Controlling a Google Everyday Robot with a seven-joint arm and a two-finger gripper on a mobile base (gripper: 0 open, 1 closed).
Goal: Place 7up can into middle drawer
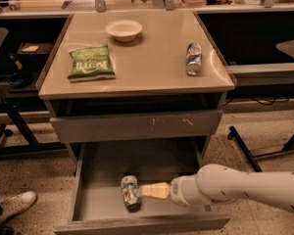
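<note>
The 7up can, silver-white and green and dented, lies on the floor of the open middle drawer, near its front centre. The drawer is pulled far out below the grey drawer front with orange scratches. My gripper, cream-coloured at the end of a white arm, reaches in from the right, low inside the drawer. Its tip is right at the can's right side; it does not grip the can.
On the tabletop lie a green chip bag, a white bowl and a blue-and-white can. Chair legs stand at the right. A white shoe is at the lower left.
</note>
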